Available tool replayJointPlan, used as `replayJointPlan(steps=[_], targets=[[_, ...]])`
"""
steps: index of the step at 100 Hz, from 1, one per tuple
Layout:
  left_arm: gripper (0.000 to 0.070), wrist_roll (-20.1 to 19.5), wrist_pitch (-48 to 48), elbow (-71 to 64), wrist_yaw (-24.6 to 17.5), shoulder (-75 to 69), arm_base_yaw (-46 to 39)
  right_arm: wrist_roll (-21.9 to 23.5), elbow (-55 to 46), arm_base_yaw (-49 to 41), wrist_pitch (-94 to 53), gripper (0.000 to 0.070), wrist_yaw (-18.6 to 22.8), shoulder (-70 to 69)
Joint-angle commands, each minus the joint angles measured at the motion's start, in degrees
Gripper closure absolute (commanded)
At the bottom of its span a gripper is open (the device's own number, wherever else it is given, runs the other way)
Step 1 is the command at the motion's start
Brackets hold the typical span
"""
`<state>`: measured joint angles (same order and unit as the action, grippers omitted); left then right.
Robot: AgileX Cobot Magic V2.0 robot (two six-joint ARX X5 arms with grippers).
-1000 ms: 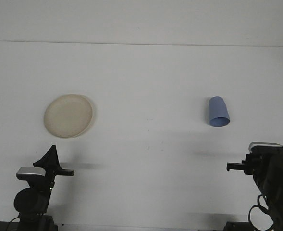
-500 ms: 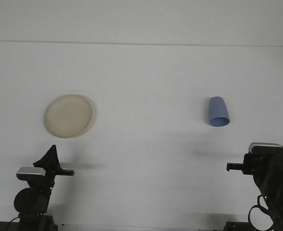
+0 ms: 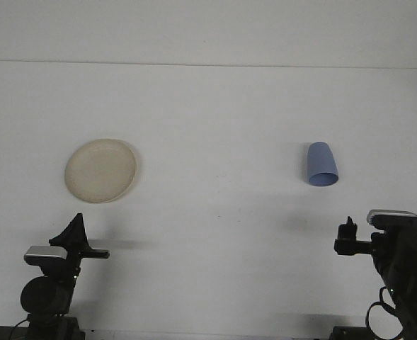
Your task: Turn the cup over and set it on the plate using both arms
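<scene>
**Still apart: cup lying on its side, plate bare, both arms low at the near edge**

Plainly laid out on a white desk (image 3: 215, 127). Toward the right edge, a blue cup (image 3: 321, 165), lying on its side with its wider open mouth turned toward the near edge and its narrower base pointing toward the far edge. Toward the left edge, a round cream plate (image 3: 100, 170), flat and carrying nothing, well apart from the cup with bare desk between them.

Near the near-left corner, the left gripper (image 3: 76, 232), dark, pointing up and away, just short of the plate's near rim and not touching it. Fingers seen only as one black wedge; cannot tell how far apart, and nothing seen held.

Near the near-right corner, the right gripper (image 3: 347, 234), a small dark tip jutting up and leftward from the bulky black arm. Well short of the cup, nearer the front edge, with open desk between. Spread of its fingers too small and dark to read; nothing seen in its grasp.

Nothing standing between either gripper and its nearest object. Beyond the far edge, a plain pale wall (image 3: 208, 28).
</scene>
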<state>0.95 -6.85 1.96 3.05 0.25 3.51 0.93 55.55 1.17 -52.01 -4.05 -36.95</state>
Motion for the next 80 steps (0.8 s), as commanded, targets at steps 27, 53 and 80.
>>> replayJointPlan(steps=[27, 53, 80], targets=[[0.0688, -0.1, -0.7, -1.1, 0.0, -0.1, 0.0, -0.4, 1.0, 0.0, 11.9, 0.0072, 0.2, -5.6], [0.0688, -0.1, -0.7, -1.1, 0.0, -0.1, 0.0, -2.5, 0.1, 0.0, 18.0, 0.0072, 4.1, -13.7], [0.0688, -0.1, -0.7, -1.1, 0.0, -0.1, 0.0, -1.8, -13.4, 2.2, 36.7, 0.0072, 4.1, -17.2]])
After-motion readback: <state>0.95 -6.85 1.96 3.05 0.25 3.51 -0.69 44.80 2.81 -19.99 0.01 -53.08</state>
